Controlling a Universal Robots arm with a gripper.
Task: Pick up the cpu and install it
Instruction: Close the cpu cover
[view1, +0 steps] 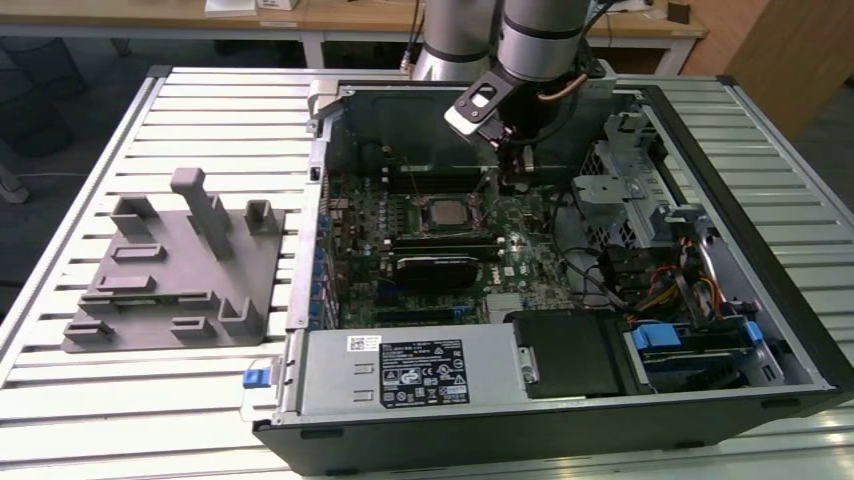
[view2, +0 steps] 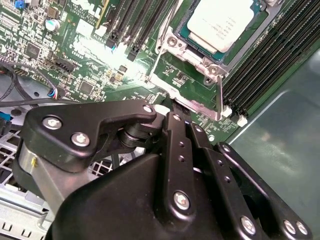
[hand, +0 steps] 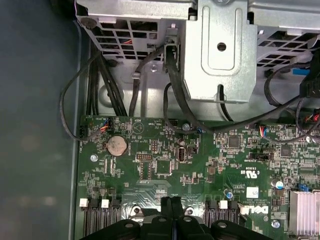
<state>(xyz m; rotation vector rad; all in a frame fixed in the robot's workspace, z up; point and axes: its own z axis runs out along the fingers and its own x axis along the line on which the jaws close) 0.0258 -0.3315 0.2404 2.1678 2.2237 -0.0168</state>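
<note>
From the exterior view's left: grey fixture (view1: 167, 265), then the cpu (view1: 441, 212) lying in its socket frame (view2: 167, 47), then my gripper (view1: 514, 178), clenched on nothing, close beside it. A sideways slip here could catch and bend the socket lever (view2: 220, 100). The cpu's pale silver top lies flat and square.

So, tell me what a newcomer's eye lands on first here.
The open black computer case with its green motherboard dominates the exterior view's middle. The small square cpu with its pale silver top sits in the socket, the black pincer hanging close by. A grey plastic block fixture lies on the exterior view's left.
</note>
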